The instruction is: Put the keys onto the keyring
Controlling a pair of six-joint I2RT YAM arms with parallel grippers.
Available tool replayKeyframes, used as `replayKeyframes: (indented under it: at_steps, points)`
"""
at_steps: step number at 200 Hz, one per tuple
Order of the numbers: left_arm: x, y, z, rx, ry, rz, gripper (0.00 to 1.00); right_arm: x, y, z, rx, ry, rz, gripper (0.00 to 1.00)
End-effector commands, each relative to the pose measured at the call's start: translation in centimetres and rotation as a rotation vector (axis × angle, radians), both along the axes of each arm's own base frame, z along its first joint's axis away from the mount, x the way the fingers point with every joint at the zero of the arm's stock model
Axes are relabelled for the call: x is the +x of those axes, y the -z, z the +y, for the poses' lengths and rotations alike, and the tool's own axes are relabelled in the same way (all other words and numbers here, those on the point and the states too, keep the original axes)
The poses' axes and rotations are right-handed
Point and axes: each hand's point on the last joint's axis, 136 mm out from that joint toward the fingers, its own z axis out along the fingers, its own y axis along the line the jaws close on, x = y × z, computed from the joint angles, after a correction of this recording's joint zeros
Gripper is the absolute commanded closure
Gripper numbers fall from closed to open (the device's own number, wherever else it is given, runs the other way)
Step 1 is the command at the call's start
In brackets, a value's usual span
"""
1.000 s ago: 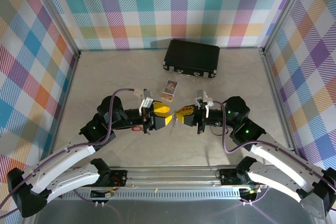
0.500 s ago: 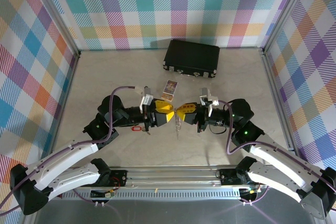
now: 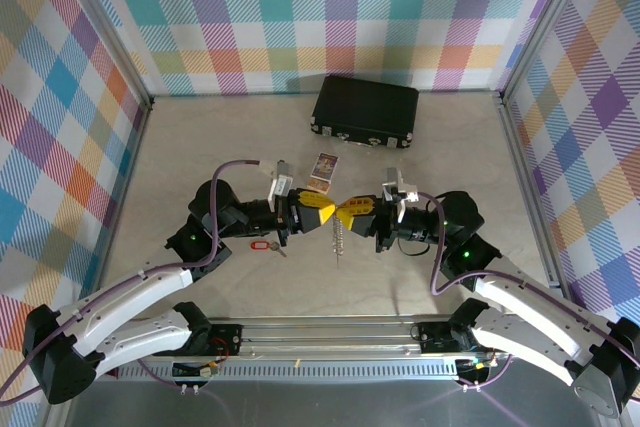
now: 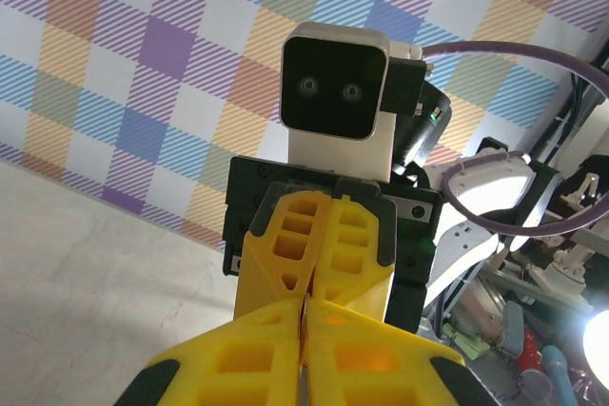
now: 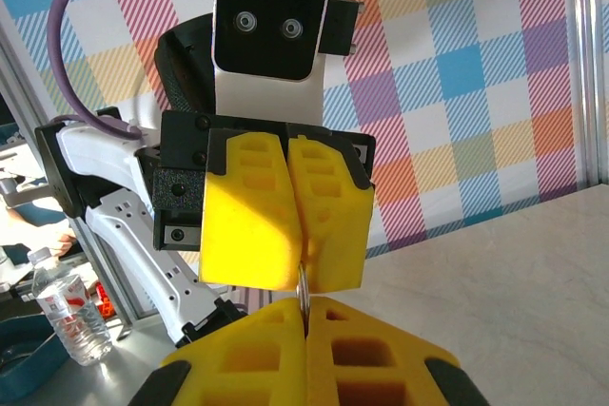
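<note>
Pale wood-grain tabletop (image 3: pixel 200 147), enclosed on three sides by multicoloured checked cloth (image 3: pixel 300 7). My left claw (image 3: pixel 328 215) and my right claw (image 3: pixel 347 214) meet tip to tip above the middle of the tabletop, the right pressed together, the left still slightly open. Between them, only my right claw pinches the thin metal of the grey oval keyring (image 5: pixel 303 284). Its loop is mostly hidden by the yellow jaws, and its short chain (image 3: pixel 338 239) hangs straight down.

The keys (image 3: pixel 266 245), one small silver metal key joined to a red oval plastic tag, lie flat on the tabletop just beside my left wrist, on its near side. They are apart from the keyring and untouched.

Behind the claws, a small printed card (image 3: pixel 323 171) lies near. A black rectangular case (image 3: pixel 365 110) lies farther back by the rear wall. Neither touches an arm.
</note>
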Motion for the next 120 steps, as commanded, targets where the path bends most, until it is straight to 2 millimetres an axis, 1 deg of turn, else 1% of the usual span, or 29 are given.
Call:
replayKeyframes:
  at_steps: [1, 24, 69, 73, 101, 120]
  points:
    - [-0.94, -0.50, -0.22, -0.032, 0.050, -0.019, 0.90, -0.16, -1.06, -0.35, 0.051, 0.014, -0.033, 1.00]
    - [-0.93, -0.22, -0.29, -0.032, 0.054, -0.012, 0.86, -0.14, -1.07, -0.52, 0.058, 0.023, -0.032, 1.00]
    - [-1.06, -0.11, -0.33, -0.040, 0.065, -0.008, 0.85, -0.06, -0.86, -0.59, 0.061, 0.028, -0.020, 1.00]
    - [-1.11, -0.18, -0.29, -0.042, 0.066, -0.009, 0.85, -0.19, -1.45, -0.73, 0.082, 0.028, -0.039, 1.00]
    - [-1.23, -0.11, -0.24, -0.046, 0.070, -0.008, 0.85, -0.15, -1.52, -0.77, 0.091, 0.030, -0.040, 1.00]
    - [-1.29, -0.10, -0.24, -0.050, 0.074, -0.007, 0.81, -0.08, -1.45, -0.75, 0.095, 0.031, -0.036, 1.00]
